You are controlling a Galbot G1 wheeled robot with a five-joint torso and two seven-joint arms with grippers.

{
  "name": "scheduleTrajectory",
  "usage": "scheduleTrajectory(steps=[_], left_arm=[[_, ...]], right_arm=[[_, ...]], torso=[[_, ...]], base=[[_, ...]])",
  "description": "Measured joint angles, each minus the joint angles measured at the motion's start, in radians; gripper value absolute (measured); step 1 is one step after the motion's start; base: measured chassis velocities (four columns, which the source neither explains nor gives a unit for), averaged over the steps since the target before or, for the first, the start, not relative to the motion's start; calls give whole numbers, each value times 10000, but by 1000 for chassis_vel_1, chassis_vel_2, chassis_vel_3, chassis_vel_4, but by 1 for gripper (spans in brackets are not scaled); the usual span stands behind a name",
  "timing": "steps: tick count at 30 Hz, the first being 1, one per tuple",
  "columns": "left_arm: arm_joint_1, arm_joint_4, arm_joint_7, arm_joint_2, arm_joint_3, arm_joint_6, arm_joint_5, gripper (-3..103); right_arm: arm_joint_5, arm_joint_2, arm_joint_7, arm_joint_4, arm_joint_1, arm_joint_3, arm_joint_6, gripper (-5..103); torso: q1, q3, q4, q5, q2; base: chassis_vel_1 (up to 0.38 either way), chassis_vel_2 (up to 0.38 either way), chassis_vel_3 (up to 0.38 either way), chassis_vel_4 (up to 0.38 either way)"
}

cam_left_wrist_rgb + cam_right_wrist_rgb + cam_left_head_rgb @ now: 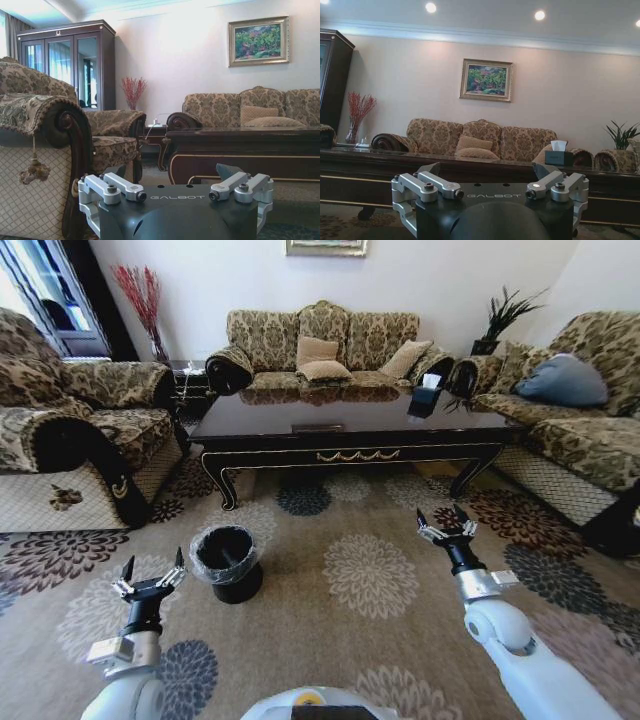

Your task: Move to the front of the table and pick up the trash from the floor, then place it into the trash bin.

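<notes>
head: left gripper (152, 575) and right gripper (445, 525) hover over the floor (370, 575), fingers spread wide, empty; trash bin (226, 562) just right of left gripper, before the table (350, 430) | left wrist: table (250, 150) ahead | right wrist: tabletop (380, 160) ahead

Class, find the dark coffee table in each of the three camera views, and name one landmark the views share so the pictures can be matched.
Head view: the table stands across the middle, beyond the trash bin, in front of the far sofa.
Left wrist view: the table is at the right, behind the left gripper.
Right wrist view: the table spans the width behind the right gripper.
Shared landmark: the far sofa.
</notes>
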Motion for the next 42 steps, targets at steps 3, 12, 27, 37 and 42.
scheduleTrajectory(steps=[3,12,27,37,42], left_arm=[[1,1,0,1,0,0,3,100],[5,-1,5,3,1,0,7,100],[9,-6,6,3,2,1,15,100],[11,-9,4,2,3,7,18,100],[11,-9,3,3,2,6,18,100]], right_arm=[[-1,0,2,0,1,-3,-1,100],[-6,1,6,-4,8,-9,-1,100],[-9,1,6,-13,12,-17,-1,100],[-10,2,5,-14,12,-20,1,100],[-11,3,5,-16,12,-20,2,100]], torso=[[0,1,1,0,0],[1,1,0,0,0],[0,0,2,-6,0],[-3,-1,0,-4,2],[-3,0,2,-2,3]], base=[[11,-11,-5,17],[115,-114,-114,126],[283,-280,-282,278],[361,-363,-364,370],[362,-363,-354,367]])
